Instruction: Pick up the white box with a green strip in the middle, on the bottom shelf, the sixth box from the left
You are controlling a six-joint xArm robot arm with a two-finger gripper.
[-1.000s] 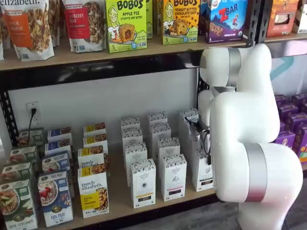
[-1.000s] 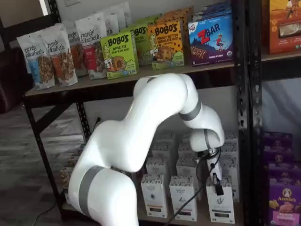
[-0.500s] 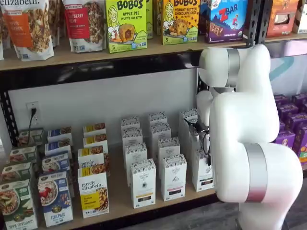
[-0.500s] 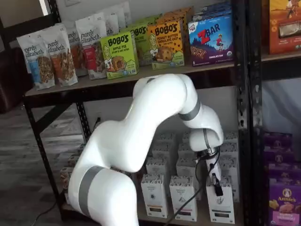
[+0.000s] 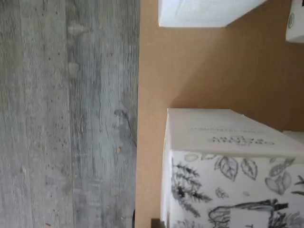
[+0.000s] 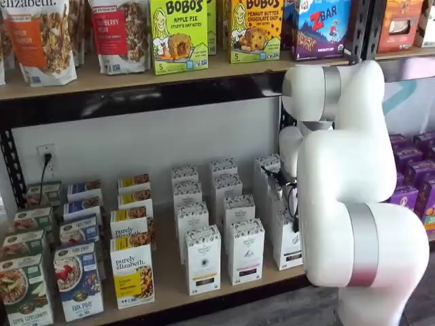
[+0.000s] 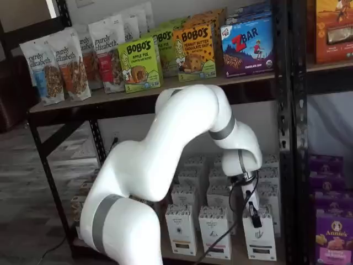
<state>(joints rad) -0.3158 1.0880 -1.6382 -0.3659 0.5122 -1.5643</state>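
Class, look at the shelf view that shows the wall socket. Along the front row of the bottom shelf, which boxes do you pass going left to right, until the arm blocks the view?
Green-fronted box → blue-fronted box → Purely Elizabeth box → white carton → white carton → the white box, partly behind the arm.

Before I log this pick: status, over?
Gripper at tall white speckle-topped carton, jaw state unclear. Carton standing on tan wooden bottom shelf. Nothing blocking.

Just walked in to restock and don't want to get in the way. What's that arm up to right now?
The white xArm is reaching into the bottom shelf for a tall white box at the front of the right-hand row of white cartons. In a shelf view the gripper is right at that box's top, with a cable looping beside it. Only one black finger shows, so I cannot tell whether it has closed. The box stands on the shelf, not lifted. The wrist view shows a carton's leaf-printed top close up.
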